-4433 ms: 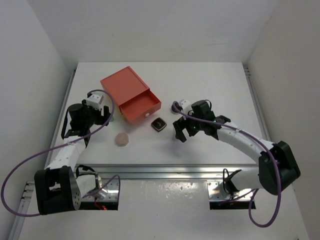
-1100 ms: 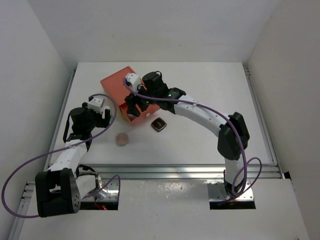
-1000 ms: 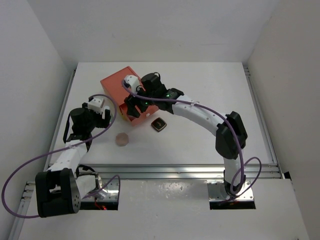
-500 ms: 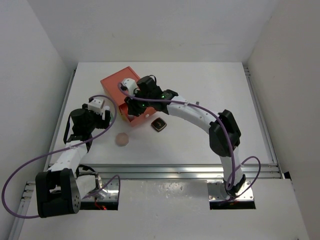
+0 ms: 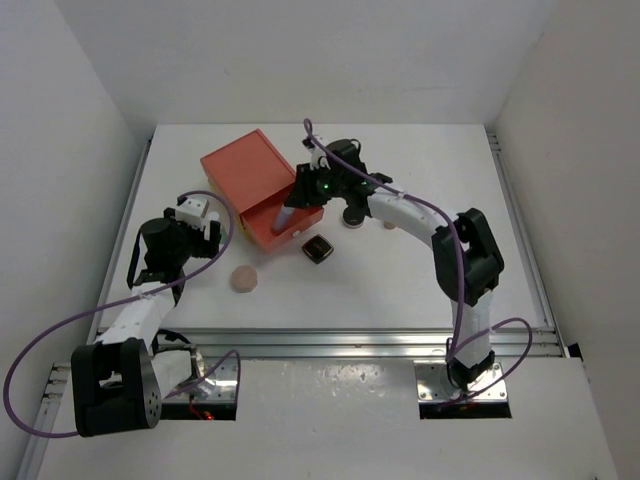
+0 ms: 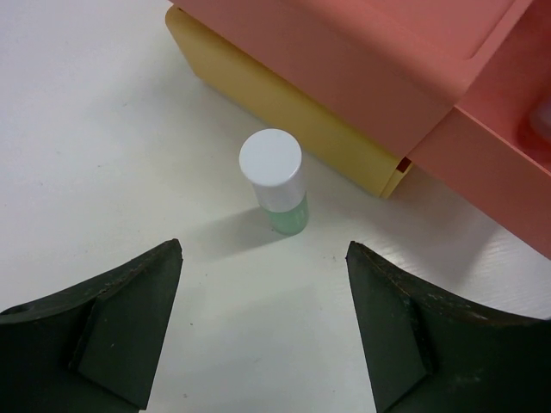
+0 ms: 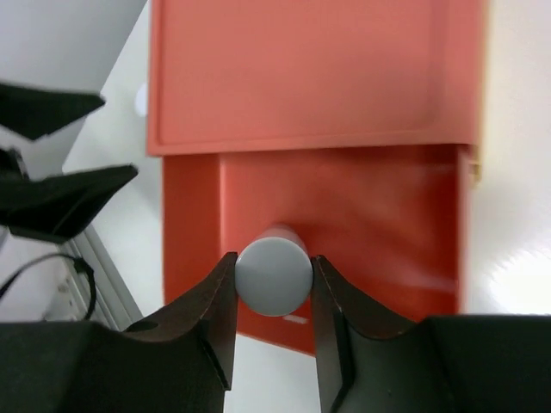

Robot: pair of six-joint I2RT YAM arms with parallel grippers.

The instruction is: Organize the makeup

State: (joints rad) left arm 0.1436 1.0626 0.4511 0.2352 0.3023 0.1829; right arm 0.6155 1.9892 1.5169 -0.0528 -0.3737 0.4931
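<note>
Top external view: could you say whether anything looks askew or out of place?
Only the drawer box: it sits skewed to the table's edges, its drawer pulled open. The right claw holds a bottle over it. Nothing looks spilled.

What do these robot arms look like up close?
Both the left arm and right arm have white shells with chunky black joints. A purple cable loops along each. Each ends in two black wedge-shaped fingers. A small green light glows near the right wrist.

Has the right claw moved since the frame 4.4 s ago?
Yes. The right claw went left: then right of the black square compact, now left of it over the open drawer of the orange-red box, shut on a grey-capped bottle.
</note>
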